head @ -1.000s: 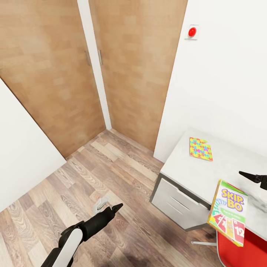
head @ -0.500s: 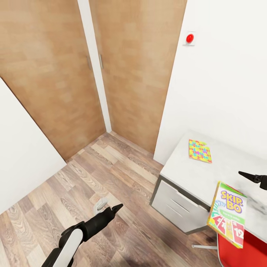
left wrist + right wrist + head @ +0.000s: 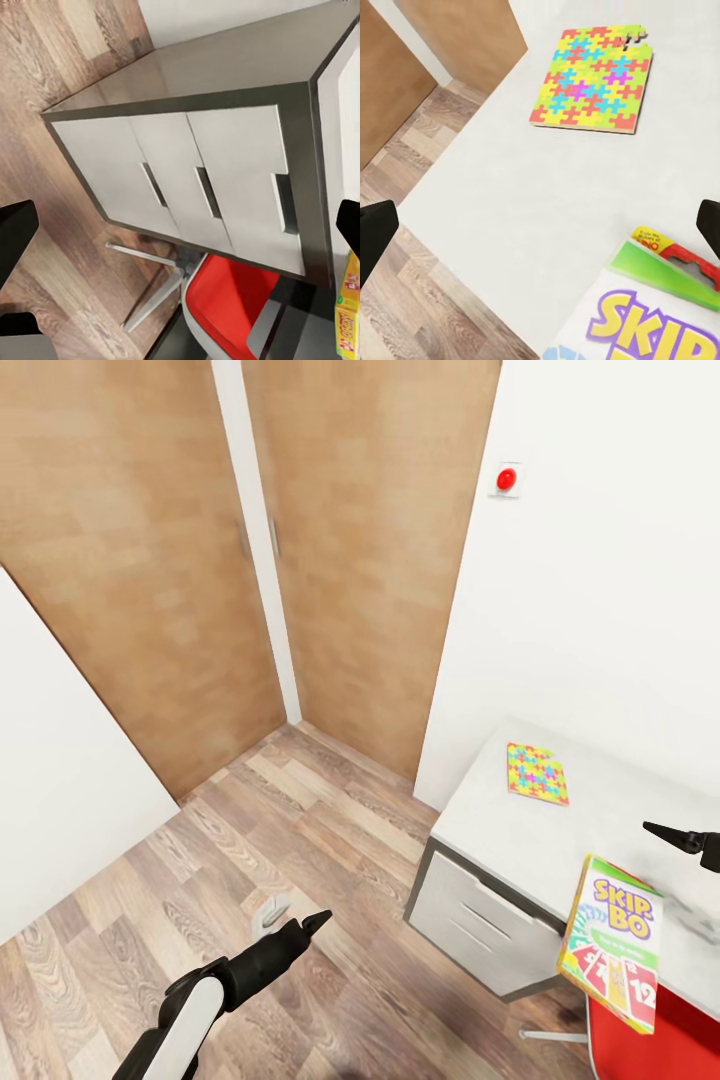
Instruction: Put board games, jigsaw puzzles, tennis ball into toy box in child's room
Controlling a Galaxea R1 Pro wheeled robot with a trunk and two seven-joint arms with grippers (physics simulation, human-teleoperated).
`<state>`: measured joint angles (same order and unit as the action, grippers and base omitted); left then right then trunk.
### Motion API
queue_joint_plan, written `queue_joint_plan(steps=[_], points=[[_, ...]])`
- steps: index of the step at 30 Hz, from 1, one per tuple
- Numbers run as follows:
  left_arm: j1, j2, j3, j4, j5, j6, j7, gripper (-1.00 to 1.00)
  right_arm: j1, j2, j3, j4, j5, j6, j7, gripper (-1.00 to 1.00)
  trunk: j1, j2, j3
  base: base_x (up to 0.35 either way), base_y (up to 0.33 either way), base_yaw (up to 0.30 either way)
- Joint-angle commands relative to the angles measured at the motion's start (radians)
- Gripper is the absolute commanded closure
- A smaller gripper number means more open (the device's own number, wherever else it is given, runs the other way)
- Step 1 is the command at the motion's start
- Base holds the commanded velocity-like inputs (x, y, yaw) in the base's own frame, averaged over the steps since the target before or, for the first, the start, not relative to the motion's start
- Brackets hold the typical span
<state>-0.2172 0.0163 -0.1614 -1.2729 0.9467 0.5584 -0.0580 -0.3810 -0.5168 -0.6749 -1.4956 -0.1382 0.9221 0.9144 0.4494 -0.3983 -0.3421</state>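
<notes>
A: Big picture first: two tall wooden doors (image 3: 150, 550) fill the corner of the room, white walls either side, wood-plank floor (image 3: 300, 830) running down toward the robot.

B: And at the right the bench (image 3: 530, 845), pale grey top, with white drawer fronts (image 3: 199, 184) facing the floor. A red chair (image 3: 229, 296) is tucked just below them.

A: On the bench, the Skip-Bo game box (image 3: 612, 942) sits at the near edge, overhanging it above the chair. Yellow-green border, red cards printed on it.

B: Further back on the same top, well apart from the box, lies the jigsaw puzzle (image 3: 592, 79), a flat square of interlocking yellow, pink, green and blue pieces, one corner notched.

A: Hands now. The left hand (image 3: 300, 930) hangs low over the floor, clear of the bench; its dark tips sit wide apart at the edges of the left wrist view, so it's spread and holding nothing.

B: Right hand (image 3: 680, 840) hovers above the bench just beyond the game box, fingers likewise parted, nothing between them.

A: Smallest thing: a red button (image 3: 506, 479) on a white plate, high on the wall.
</notes>
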Motion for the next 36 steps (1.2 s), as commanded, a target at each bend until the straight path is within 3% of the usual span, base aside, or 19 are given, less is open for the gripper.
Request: queue_joint_plan(steps=[1, 36], points=[[-0.001, 0.001, -0.001, 0.0, 0.002, 0.003, -0.001, -1.0, -0.001, 0.0, -0.001, 0.0, -0.003, 0.006, 0.001, -1.0, 0.001, -0.002, 0.0, 0.0, 0.0, 0.0], [-0.003, -0.001, -0.001, 0.018, 0.001, 0.003, 0.001, -1.0, -0.001, 0.001, 0.0, 0.0, -0.003, 0.006, 0.0, -1.0, 0.001, -0.002, 0.058, 0.0, 0.0, 0.0]])
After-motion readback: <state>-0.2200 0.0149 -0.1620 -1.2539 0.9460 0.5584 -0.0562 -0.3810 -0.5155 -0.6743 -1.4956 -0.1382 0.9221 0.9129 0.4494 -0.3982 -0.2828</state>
